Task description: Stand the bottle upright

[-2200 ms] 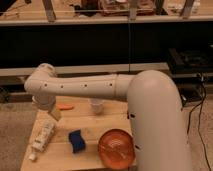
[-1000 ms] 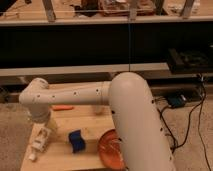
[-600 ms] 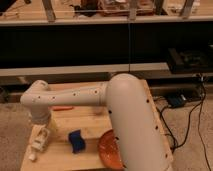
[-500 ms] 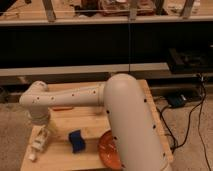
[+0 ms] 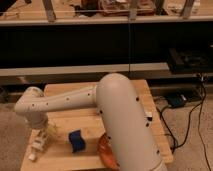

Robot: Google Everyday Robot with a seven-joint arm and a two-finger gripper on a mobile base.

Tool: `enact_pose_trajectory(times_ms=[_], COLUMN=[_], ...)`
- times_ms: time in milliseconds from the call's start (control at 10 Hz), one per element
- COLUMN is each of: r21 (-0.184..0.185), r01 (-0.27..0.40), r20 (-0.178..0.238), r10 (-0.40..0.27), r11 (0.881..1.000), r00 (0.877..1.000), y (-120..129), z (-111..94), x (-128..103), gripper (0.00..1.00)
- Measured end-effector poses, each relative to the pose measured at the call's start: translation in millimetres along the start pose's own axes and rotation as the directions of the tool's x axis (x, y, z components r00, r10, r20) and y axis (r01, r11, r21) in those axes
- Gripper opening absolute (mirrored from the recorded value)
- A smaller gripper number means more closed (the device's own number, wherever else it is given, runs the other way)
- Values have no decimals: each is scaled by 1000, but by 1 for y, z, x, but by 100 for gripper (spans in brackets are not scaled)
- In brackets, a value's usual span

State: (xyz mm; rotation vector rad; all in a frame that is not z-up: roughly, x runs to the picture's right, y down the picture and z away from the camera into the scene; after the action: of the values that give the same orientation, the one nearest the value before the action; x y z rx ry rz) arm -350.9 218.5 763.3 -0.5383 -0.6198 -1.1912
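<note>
**Arm lowered over the bottle at the surface's left edge**

The gripper [image 5: 44, 134] is seen at about 8 o'clock on the wooden surface [image 5: 120, 90], hanging below the arm's [image 5: 65, 102] rounded wrist. Whether it is wide, narrow or closed on anything cannot be told.

The bottle [image 5: 38, 145] lies just under the gripper, close to the surface's left edge, slanted with one end towards 7 o'clock. Contact between the two cannot be made out.

A blue sponge [image 5: 76, 141] is found just to the right of the bottle, at about 6 o'clock. An orange bowl [image 5: 106, 150] is partly hidden behind the arm's thick white link, at about 5 o'clock.

Compared with the view from 2.2 s ago, the arm has been swung forward and down: its wrist, once held at 10 o'clock above the surface, is now brought low over the bottle. A whitish cup and a small orange item seen then at the middle of the surface are now covered by the arm. The bottle and the sponge have been left roughly where they were.
</note>
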Motion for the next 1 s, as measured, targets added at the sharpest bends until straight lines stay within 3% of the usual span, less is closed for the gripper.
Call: enact_pose_trajectory(times_ms=[200, 700, 1000], r21=[-7, -35, -30], r01=[-6, -1, 1], r20=[0, 62, 91], r10=[6, 3, 2], r11=[1000, 999, 1000], r00=[1000, 998, 996], y=[1, 3, 3], z=[2, 7, 11], x=[-3, -17, -24], gripper=[80, 80, 80])
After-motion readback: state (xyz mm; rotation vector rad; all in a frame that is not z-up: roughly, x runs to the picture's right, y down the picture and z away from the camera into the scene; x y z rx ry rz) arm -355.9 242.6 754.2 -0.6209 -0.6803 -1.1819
